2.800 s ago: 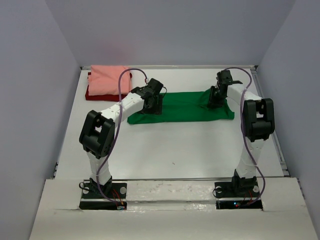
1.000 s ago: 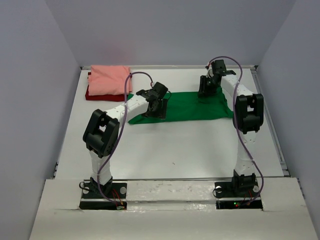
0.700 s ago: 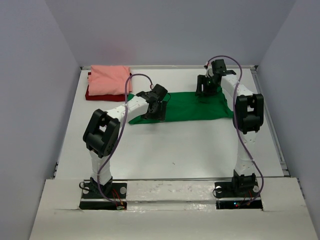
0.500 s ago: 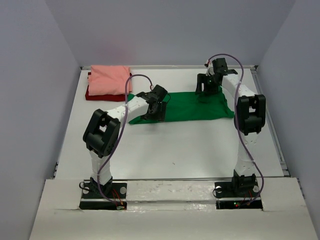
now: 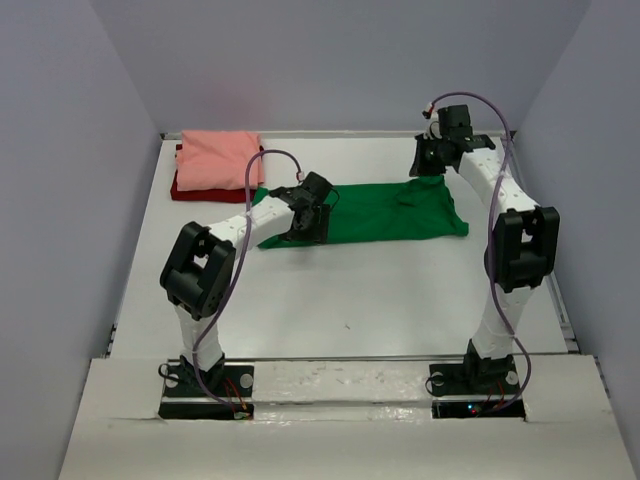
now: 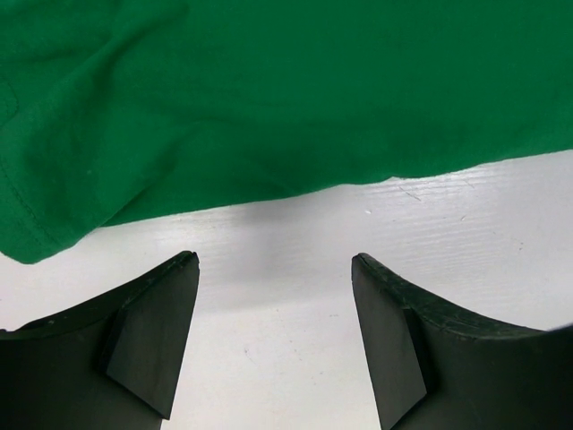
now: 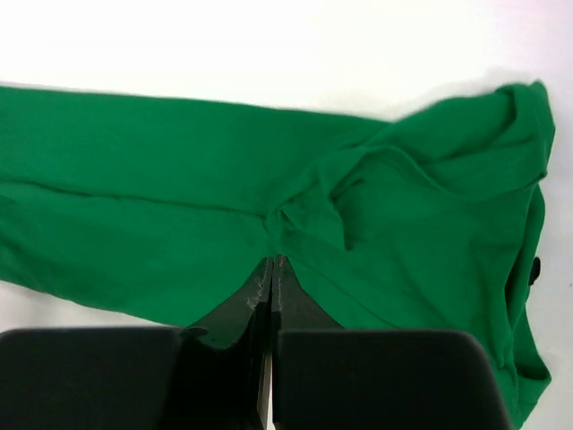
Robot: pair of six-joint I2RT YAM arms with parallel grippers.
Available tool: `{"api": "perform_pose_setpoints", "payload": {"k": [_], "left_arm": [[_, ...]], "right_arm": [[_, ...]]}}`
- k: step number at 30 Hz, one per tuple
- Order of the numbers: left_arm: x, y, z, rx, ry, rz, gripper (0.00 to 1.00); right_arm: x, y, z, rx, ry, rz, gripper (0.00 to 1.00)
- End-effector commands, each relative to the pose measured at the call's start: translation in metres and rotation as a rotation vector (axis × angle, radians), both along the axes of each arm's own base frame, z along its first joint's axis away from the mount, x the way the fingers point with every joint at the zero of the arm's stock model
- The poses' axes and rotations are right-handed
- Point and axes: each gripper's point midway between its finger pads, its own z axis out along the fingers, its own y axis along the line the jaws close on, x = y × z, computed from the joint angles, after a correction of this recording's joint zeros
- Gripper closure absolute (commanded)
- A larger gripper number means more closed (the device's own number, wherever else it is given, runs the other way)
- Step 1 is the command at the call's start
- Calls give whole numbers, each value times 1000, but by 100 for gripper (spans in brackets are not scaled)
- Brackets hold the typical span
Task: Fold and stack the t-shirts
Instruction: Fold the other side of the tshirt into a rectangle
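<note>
The right gripper (image 7: pixel 271 262) has its jaws pressed tight together, its tip pointing at a pucker near the right end of the green t-shirt (image 5: pixel 385 210). The left gripper (image 6: pixel 273 260) is spread wide over that shirt's near left edge. The shirt lies spread across the middle of the tabletop (image 5: pixel 350 290). In the far left corner, the salmon pink t-shirt (image 5: pixel 215 158) rests folded on the dark red t-shirt (image 5: pixel 185 190)

White table (image 5: pixel 330 290), plain grey walls (image 5: pixel 340 60) w/ even light.
</note>
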Motion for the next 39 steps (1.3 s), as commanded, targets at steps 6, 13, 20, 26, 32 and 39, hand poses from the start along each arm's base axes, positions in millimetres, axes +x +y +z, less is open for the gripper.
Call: {"api": "perform_pose_setpoints", "payload": {"k": [6,13,20,26,32,39], "left_arm": [[-7,-2,31,-44,-66,0,21],[-5,0,32,-22,-71,-5,21],[-4,0,25,-9,-61,-15,21],[-3,-1,19,1,-49,-22,21],[-1,-3,19,2,-51,-30,21],[-1,-2,15,9,-42,-32,22]], "right_arm": [[-3,-11,-60,-66,116,-82,100],[16,-11,-65,-80,105,-85,100],[30,-17,-66,-117,98,-109,100],[35,-19,-71,-132,103,-118,100],[35,-22,-85,-145,133,-126,100],[38,-17,-87,-129,135,-109,100]]}}
